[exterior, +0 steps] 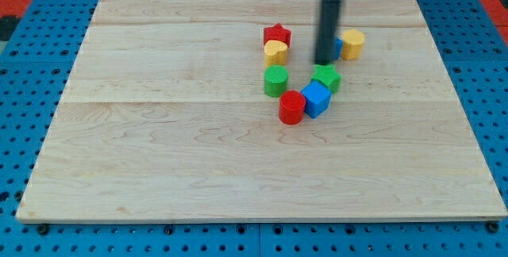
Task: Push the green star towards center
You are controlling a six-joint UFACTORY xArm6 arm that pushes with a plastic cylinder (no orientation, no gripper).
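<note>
Right of centre: green star [326, 76], ridged top | my tip [324, 63] just above it | no pincer visible

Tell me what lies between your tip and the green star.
Nothing: in the camera view my tip stands just above the green star, with no block between them.

Single camera, elevated, looking obliquely down at the wooden board [159, 170] from the view's bottom edge. Mid-range: whole board fits, blue pegboard [24, 67] visible around it. No second view.
</note>
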